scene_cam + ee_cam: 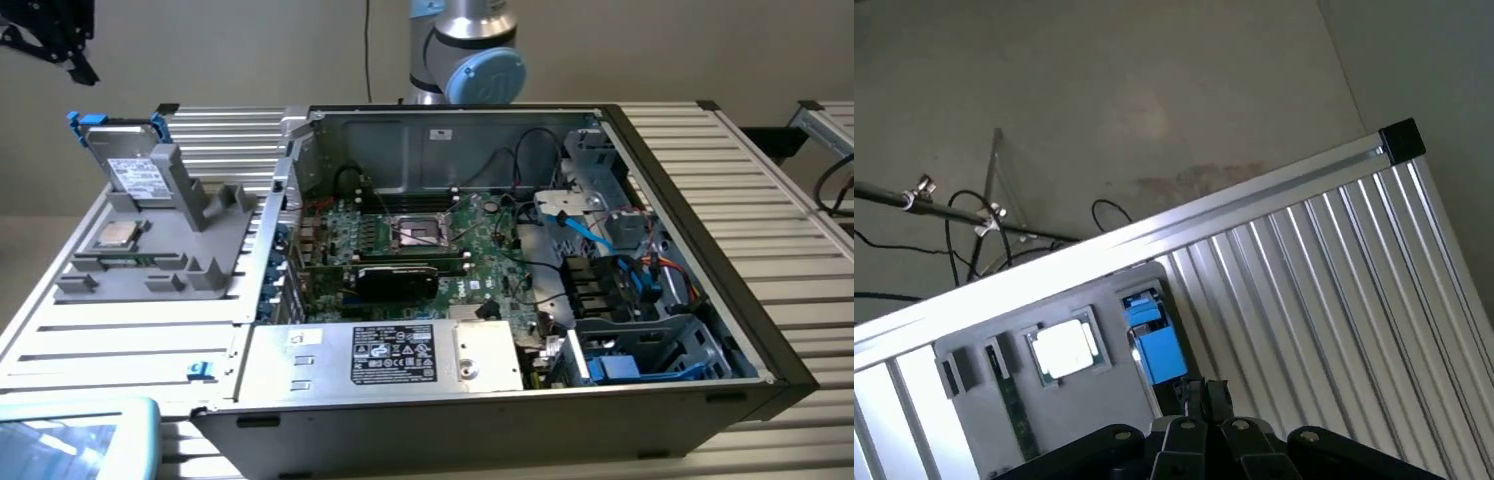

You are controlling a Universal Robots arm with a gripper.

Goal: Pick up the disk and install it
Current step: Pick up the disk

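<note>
The tool [1201, 392] has its two black fingertips pressed together with nothing between them, and it hangs well above the bench [1334, 280], touching nothing. The thing nearest below it is the disk [1154, 342], seen from the wrist view edge-on as a bright blue carrier just past the fingertips, well apart from them. In the exterior view the disk [134, 176] stands upright in a slot of a grey fixture [200, 262] on the ribbed aluminium bench [747, 150]. Its white label faces the camera and the blue carrier tabs stick out at its upper end. A small square processor chip [114, 237] lies flat in a recess of the same fixture. From the tool's side the chip [1066, 348] sits just beside the disk and a little farther off from the fingertips. Farther still from the tool, beside the fixture on the exterior view's right, an open computer case [694, 230] lies on the bench with its inside showing. The case holds a green motherboard [441, 250] in the middle, blue cables [594, 235] toward its right side, and a silver power supply [400, 355] with a black-and-white sticker at the near edge. A metal drive cage [654, 345] with a blue part in it is in the near corner. The silver and blue joint of the arm [467, 60] rises behind the case.
</note>
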